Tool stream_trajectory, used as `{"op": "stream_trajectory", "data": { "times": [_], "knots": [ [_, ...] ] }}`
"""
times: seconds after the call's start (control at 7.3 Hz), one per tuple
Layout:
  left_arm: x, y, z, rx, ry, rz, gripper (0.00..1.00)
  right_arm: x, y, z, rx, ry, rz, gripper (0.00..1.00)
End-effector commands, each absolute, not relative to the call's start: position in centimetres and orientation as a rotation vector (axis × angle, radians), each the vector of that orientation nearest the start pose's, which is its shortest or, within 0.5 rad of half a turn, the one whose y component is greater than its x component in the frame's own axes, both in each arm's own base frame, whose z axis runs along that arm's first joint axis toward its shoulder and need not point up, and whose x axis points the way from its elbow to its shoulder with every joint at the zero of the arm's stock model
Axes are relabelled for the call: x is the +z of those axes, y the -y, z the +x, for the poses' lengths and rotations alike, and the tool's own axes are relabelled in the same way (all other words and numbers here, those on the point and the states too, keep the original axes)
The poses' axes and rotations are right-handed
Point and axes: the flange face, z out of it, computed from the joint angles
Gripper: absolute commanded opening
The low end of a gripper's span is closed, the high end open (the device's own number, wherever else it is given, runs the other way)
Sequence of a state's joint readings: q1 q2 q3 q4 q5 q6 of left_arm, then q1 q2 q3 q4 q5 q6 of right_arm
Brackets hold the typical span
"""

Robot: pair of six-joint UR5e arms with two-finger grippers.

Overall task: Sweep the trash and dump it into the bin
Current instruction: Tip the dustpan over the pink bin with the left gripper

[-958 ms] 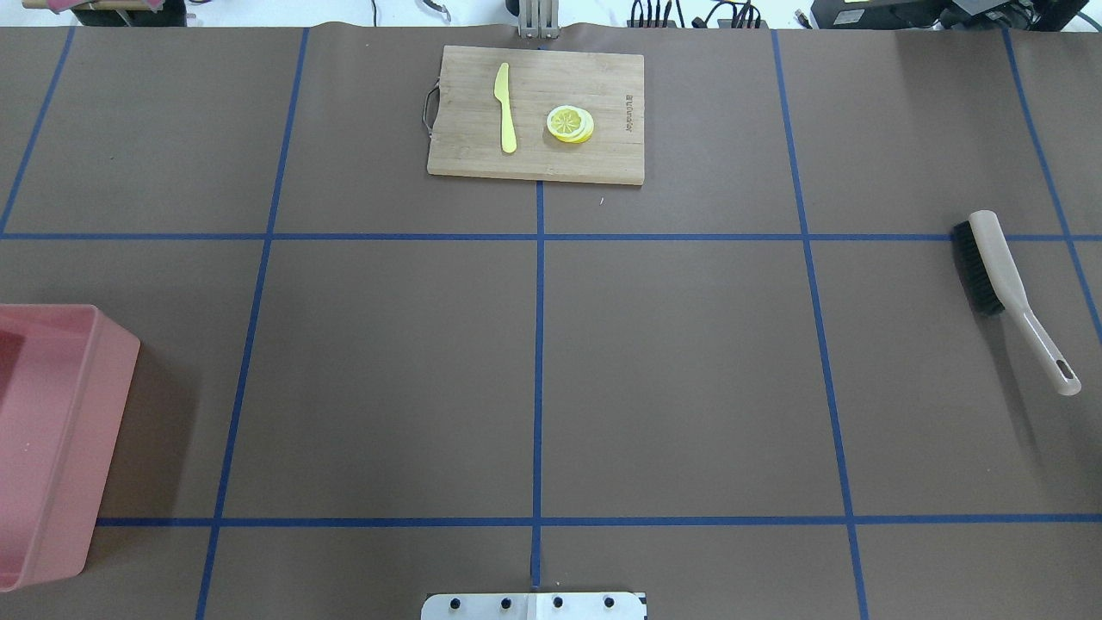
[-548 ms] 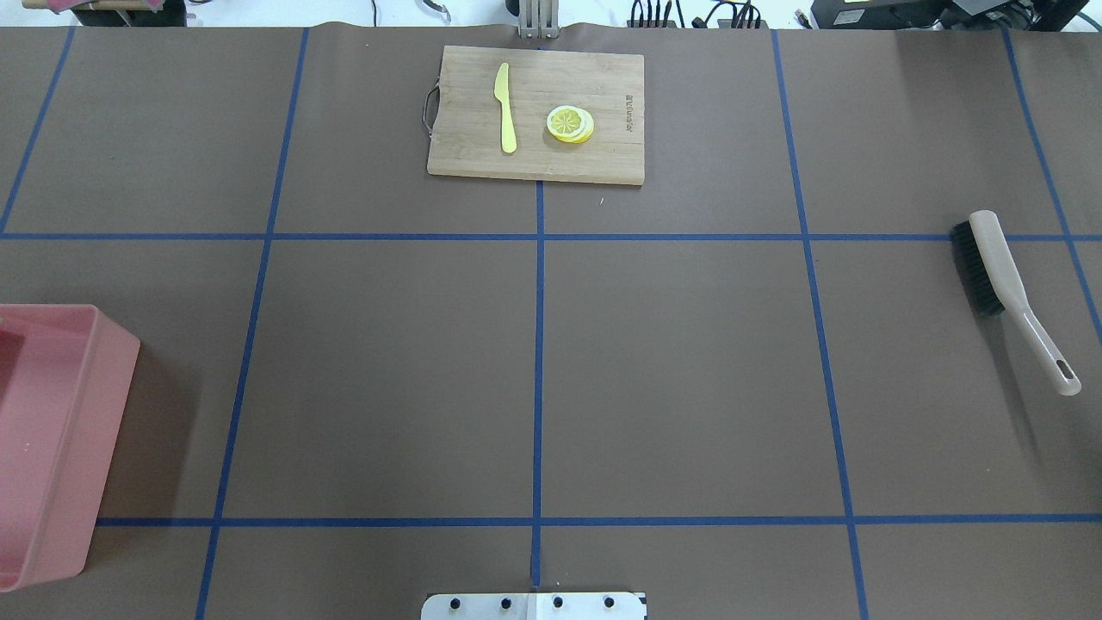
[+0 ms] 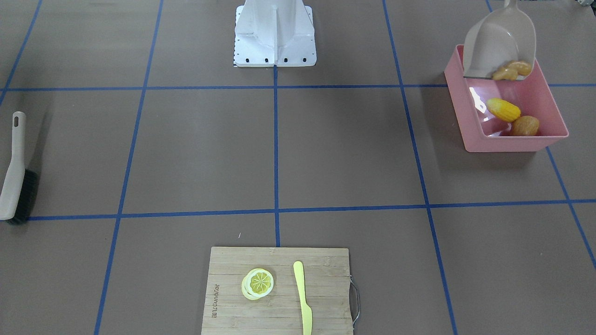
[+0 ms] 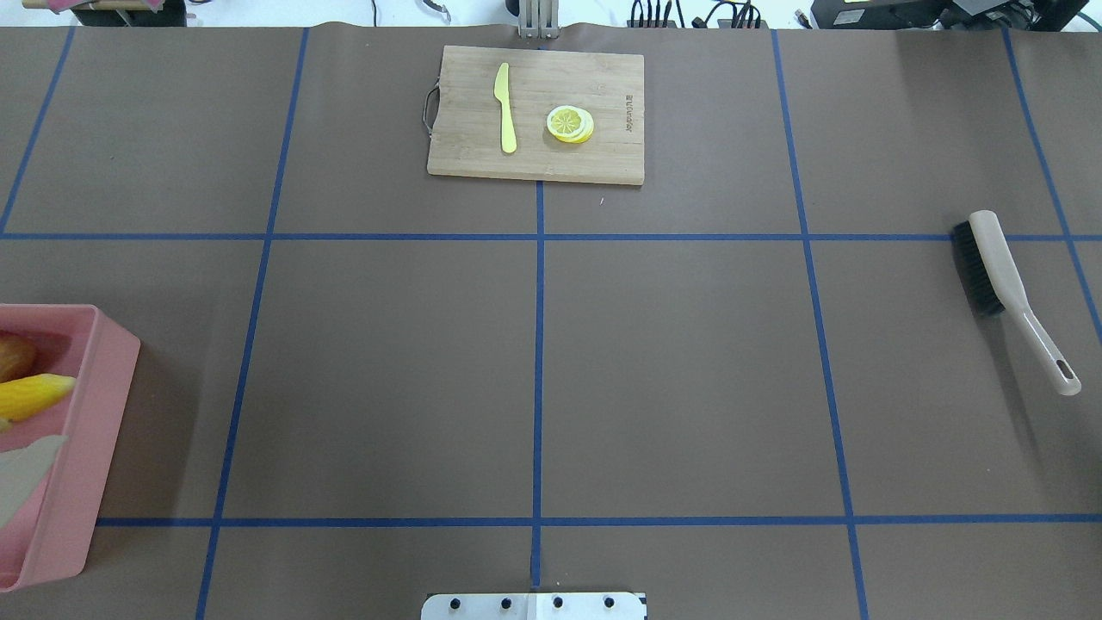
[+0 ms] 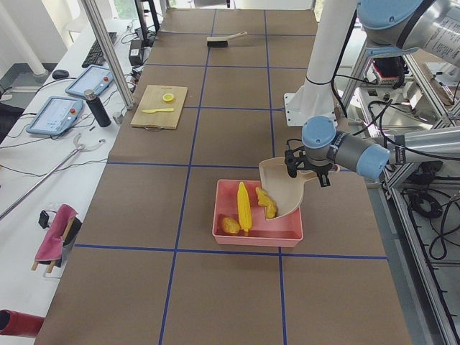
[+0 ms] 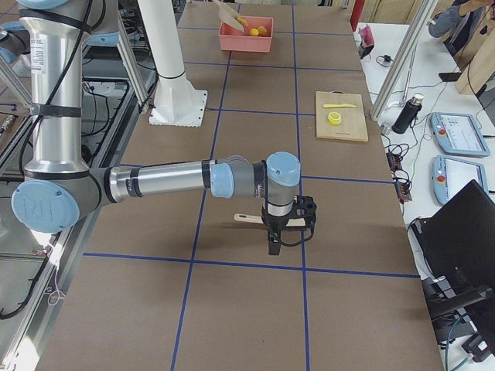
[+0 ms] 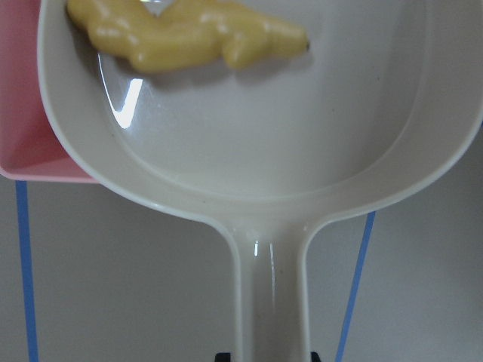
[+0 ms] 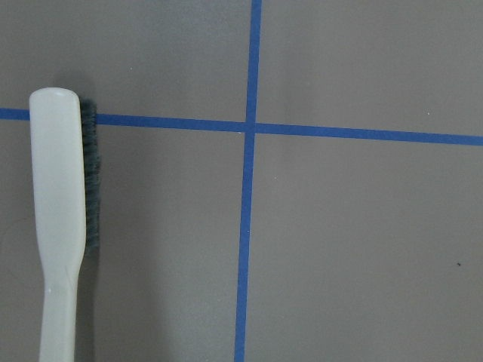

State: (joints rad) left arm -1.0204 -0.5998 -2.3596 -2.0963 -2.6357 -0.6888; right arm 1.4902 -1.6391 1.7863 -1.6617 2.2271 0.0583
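The dumping step is judged to be in hand. Nearest the left wrist, the handle of the dustpan (image 7: 264,136) is seen clamped in the left gripper (image 5: 309,165) (only dark tips show at the bottom edge of the wrist view). The pan is held tilted, mouth down, over the bin (image 3: 512,142). The ginger root (image 7: 181,34) is found at the pan's lip, not yet dropped. Beyond it, the corn cob (image 3: 503,110) and the potato (image 3: 524,125) are seen inside the bin, just beside each other. A steeper tip or a slight shake is called for next, so that the ginger slides off within the pink walls. Well apart, at the table's other end, the right gripper (image 6: 288,232) is hung above the brush (image 8: 56,226). Its jaws are apart.
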Motion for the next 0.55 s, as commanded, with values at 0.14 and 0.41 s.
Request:
{"op": "stream_trajectory", "data": {
  "times": [0.14,0.41],
  "knots": [
    [48.45,14.54,3.99,0.074,-1.05,-0.398,0.0,60.34,46.63,3.46,-0.041,0.66,0.006,1.0],
    [48.12,14.32,3.84,0.072,-1.057,-0.402,0.0,60.79,46.47,3.46,-0.038,0.661,-0.004,1.0]
  ]
}}
